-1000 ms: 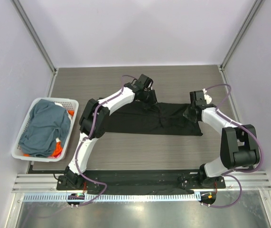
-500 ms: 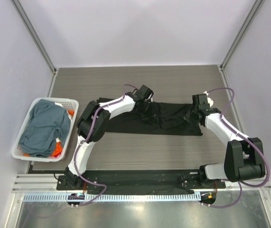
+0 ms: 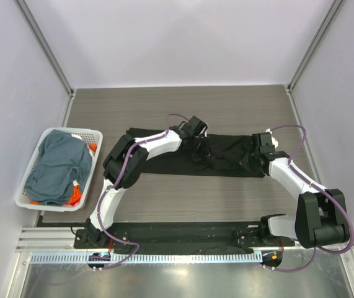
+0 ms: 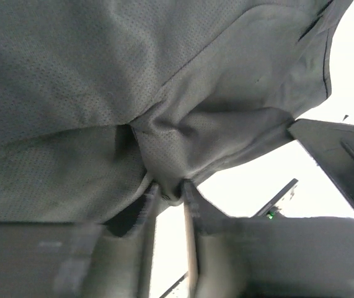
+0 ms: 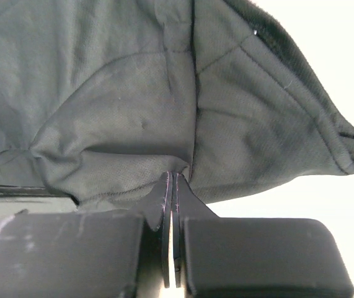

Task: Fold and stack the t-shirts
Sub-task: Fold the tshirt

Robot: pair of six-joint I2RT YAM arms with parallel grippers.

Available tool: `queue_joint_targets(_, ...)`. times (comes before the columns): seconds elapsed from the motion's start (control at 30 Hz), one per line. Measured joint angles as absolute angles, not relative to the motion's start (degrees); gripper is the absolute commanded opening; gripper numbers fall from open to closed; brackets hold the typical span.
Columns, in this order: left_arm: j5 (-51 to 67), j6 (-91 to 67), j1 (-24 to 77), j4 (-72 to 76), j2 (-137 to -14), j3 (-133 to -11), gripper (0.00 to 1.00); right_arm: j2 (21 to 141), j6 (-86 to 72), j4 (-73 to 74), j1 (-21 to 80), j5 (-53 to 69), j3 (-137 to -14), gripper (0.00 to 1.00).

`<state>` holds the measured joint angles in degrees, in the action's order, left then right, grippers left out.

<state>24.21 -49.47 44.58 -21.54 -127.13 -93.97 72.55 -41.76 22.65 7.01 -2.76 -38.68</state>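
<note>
Grey wood-grain desk [image 3: 164,102], black t-shirt [image 3: 226,158] stretched across its middle. Pinched at a bunched fold by left claw [image 4: 169,186]; nipped at right end by tight-pressed right claw [image 5: 172,177].

left hand [image 4: 167,186] and right hand [image 5: 173,178] both pinched closed, held low.

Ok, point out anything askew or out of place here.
Nothing is spilled or damaged. The black t-shirt lies as a rumpled band across the table, bunched where the left fingers and right fingers pinch it. In the white basket, a blue-grey shirt sits crumpled, unfolded, with orange cloth poking out beneath.
</note>
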Motion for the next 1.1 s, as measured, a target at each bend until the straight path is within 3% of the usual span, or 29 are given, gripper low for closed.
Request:
queue_joint_targets(0.1, 24.0, -49.8, 44.6, -21.5, -127.1, -94.0, 0.01, 72.6, -42.2, 21.9, 7.0, -2.0, -37.7, 0.01)
queue_joint_targets(0.27, 22.0, -49.1, 44.6, -25.2, -127.1, -95.2, 0.00, 71.9, -42.3, 19.7, 7.0, 0.6, -35.4, 0.02)
queue_joint_targets(0.47, 19.5, -47.7, 44.6, -30.5, -127.1, -96.8, 0.00, 70.8, -41.9, 18.0, 7.0, 5.0, -32.6, 0.26)
queue_joint_targets(0.77, 16.0, -44.1, 44.0, -39.0, -127.1, -100.3, 0.22, 68.1, -39.7, 18.1, 7.0, 4.3, -33.7, 0.26)
queue_joint_targets(1.1, 14.9, -42.4, 43.9, -41.1, -127.1, -104.0, 0.26, 73.6, -39.1, 18.0, 7.0, -0.3, -36.0, 0.27)
